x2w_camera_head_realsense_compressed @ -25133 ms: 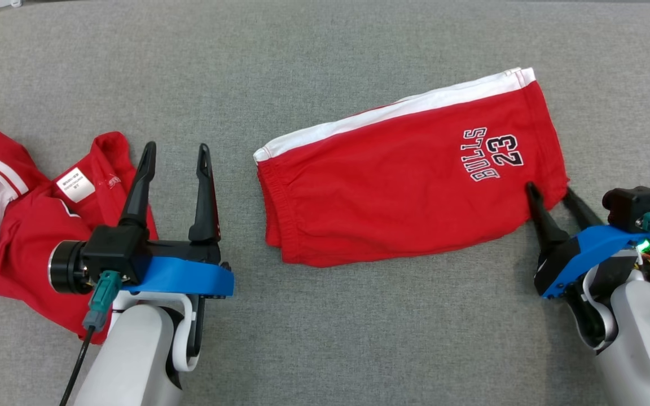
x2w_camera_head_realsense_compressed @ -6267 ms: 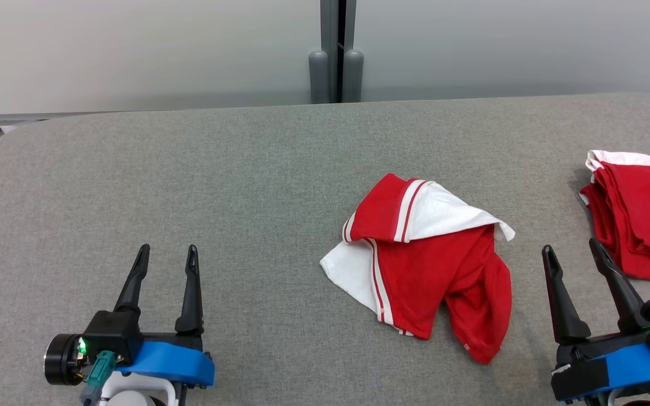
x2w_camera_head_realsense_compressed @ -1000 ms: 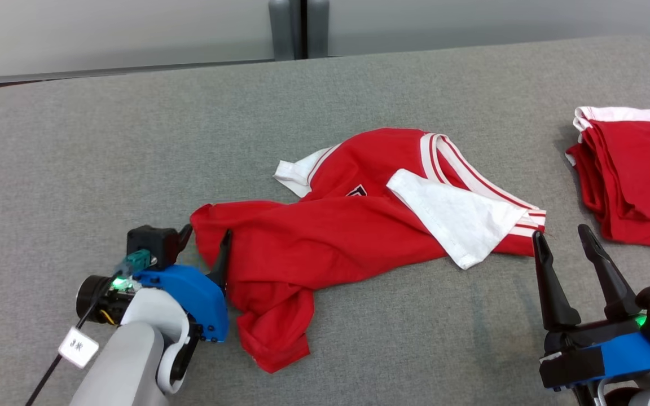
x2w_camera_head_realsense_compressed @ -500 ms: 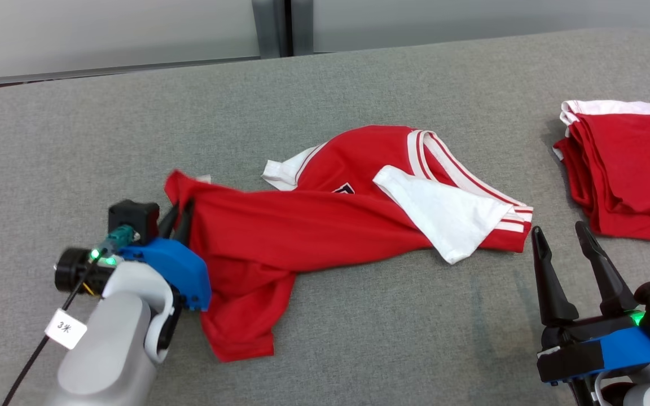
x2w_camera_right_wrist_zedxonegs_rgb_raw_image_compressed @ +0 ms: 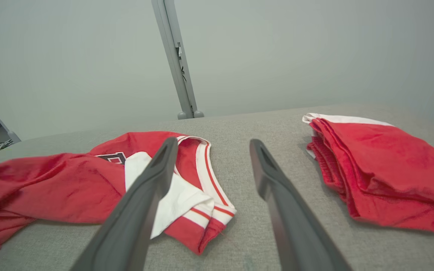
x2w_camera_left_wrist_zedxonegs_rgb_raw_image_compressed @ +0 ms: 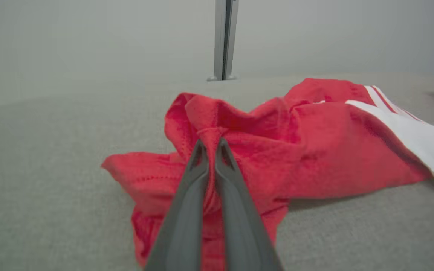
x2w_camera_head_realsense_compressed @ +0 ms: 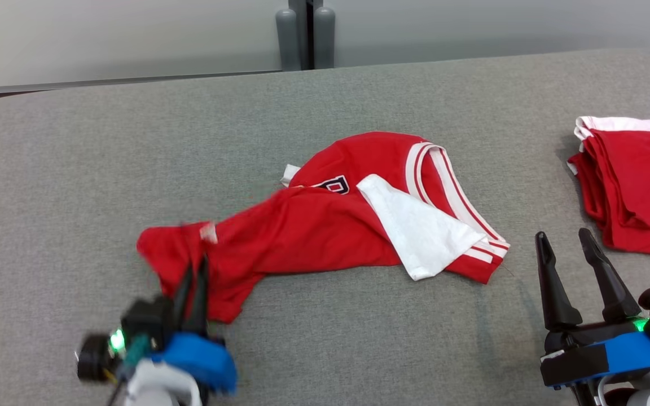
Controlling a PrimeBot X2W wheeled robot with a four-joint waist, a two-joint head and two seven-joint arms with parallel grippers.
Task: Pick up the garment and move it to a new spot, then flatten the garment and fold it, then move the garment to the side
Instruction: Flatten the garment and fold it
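Nearest, at the table's (x2w_camera_head_realsense_compressed: 77, 169) near left, the left hand (x2w_camera_head_realsense_compressed: 192, 269) has its fingers pinched together on a bunched red corner of the jersey (x2w_camera_head_realsense_compressed: 313, 237). At the near right the right hand (x2w_camera_head_realsense_compressed: 562, 235) hovers with its fingers spread and holds nothing, just short of the jersey's striped, white-lined end. The jersey lies crumpled across the middle of the table, drawn out toward the left hand. Farther right, well apart, sits a folded red pile (x2w_camera_head_realsense_compressed: 635, 186). The step in hand looks like the pick-up and move. Next, the left hand would need to let go of the cloth. The right hand would probably need to take the opposite end so the jersey can be spread flat.
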